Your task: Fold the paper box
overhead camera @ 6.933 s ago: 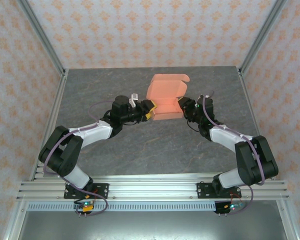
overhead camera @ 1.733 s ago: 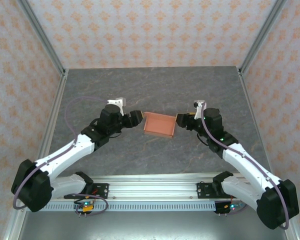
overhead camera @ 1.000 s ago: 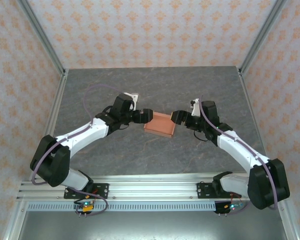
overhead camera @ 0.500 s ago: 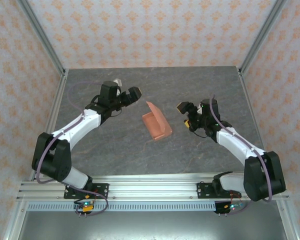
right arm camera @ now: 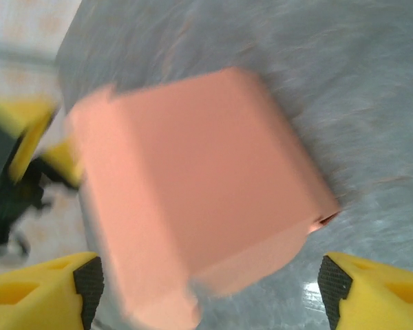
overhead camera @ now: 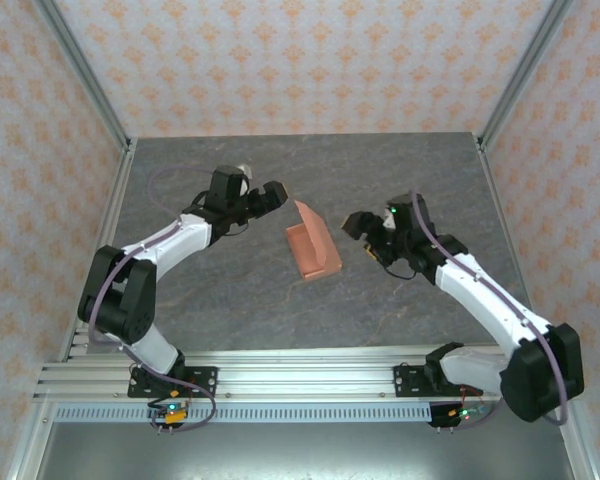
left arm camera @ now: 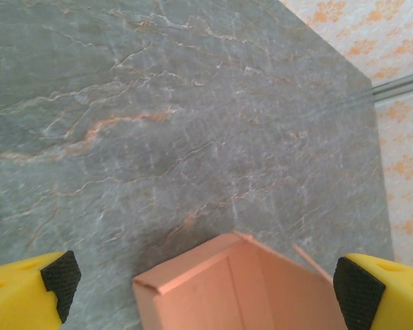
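The box (overhead camera: 314, 242) rests on the table (overhead camera: 230, 290) between the left gripper (overhead camera: 273, 193) and the right gripper (overhead camera: 361, 236), both spread wide, touching neither.

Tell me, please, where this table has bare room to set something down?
Free: the back strip of the table between the paper box and the rear wall, and the near strip between the box and the front rail. Crowded: the middle, where the box sits between the left fingers and the right fingers.

Paper box (left arm camera: 227, 289) between wide-apart fingertips (left arm camera: 58, 275), on table (left arm camera: 158, 103)
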`<action>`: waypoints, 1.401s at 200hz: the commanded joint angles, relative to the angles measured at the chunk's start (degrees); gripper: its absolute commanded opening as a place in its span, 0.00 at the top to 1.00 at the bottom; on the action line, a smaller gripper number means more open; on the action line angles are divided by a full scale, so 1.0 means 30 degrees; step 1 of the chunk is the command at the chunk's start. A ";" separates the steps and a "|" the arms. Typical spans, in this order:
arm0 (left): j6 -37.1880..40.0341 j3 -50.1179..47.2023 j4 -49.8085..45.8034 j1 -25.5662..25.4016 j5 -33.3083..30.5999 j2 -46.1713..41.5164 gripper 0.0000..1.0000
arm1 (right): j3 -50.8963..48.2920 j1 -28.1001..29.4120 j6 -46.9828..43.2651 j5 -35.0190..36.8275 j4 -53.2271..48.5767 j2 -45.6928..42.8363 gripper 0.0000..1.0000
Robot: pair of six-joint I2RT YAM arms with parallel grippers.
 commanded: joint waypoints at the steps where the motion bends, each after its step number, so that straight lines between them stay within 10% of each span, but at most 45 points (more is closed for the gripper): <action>1: 0.1118 -0.0467 -0.1020 0.0046 -0.1639 -0.1908 0.02 | 0.2813 0.3180 -0.7463 0.4906 -0.4249 0.0083 0.15; 52: 0.1713 -0.0087 -0.5808 0.0591 -0.6622 -0.3794 0.00 | 0.7693 0.6528 -1.2253 0.8677 -0.6589 0.5814 0.14; 98: 0.1732 -0.1412 -0.5522 0.0893 -0.6984 -0.4692 0.00 | 0.9759 0.7006 -1.2434 1.1987 -0.8605 0.8782 0.16; 174: 0.0855 -0.4272 -0.0020 0.0792 -0.3660 -0.5759 0.02 | 0.7420 0.5748 -1.1722 1.7239 -0.9313 0.5639 0.11; 247: 0.4363 -0.5171 0.1606 -0.2213 -0.1969 -0.6394 0.04 | 0.5055 0.3154 -0.9680 1.3279 -0.6392 0.2153 0.10; 280: 0.4837 -0.5684 0.1767 -0.2286 -0.0876 -0.6455 0.04 | 0.2406 0.0930 -0.7294 0.6590 -0.4274 -0.0688 0.11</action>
